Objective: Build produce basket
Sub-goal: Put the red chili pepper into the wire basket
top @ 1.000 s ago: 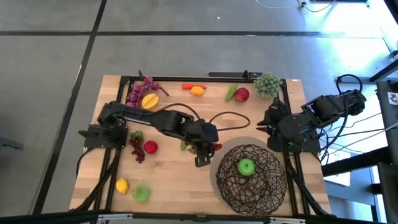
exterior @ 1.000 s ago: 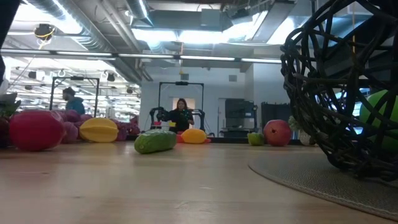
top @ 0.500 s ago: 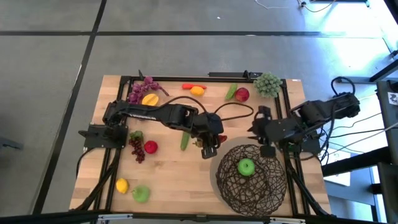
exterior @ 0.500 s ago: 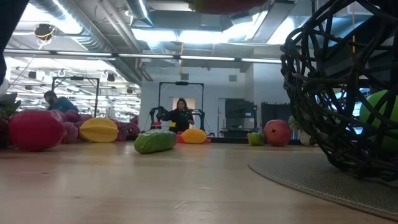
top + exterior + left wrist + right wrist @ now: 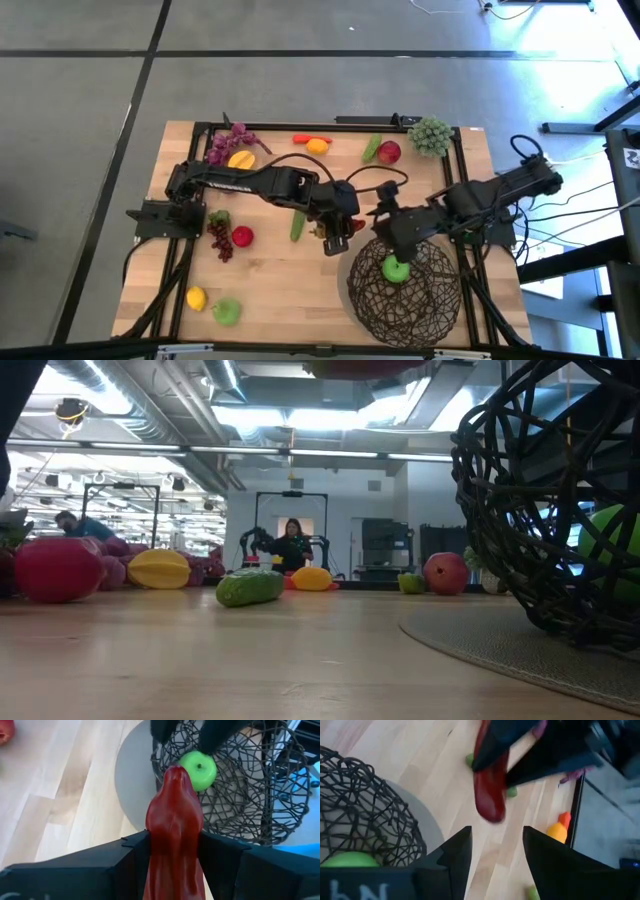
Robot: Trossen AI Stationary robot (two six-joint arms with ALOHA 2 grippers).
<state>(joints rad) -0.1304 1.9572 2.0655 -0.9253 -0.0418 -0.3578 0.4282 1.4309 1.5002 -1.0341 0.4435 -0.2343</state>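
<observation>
Chili, red, is clamped in the left claw just beside the basket at the counter's near right; right claw hovers, fingers apparently parted.

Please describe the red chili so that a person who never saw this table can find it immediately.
Start at the large dark woven basket near the table's front right. Just beyond its left rim, the left gripper is shut on the red chili, held in the air. It is long, glossy and dark red, and no other produce is off the table.
</observation>
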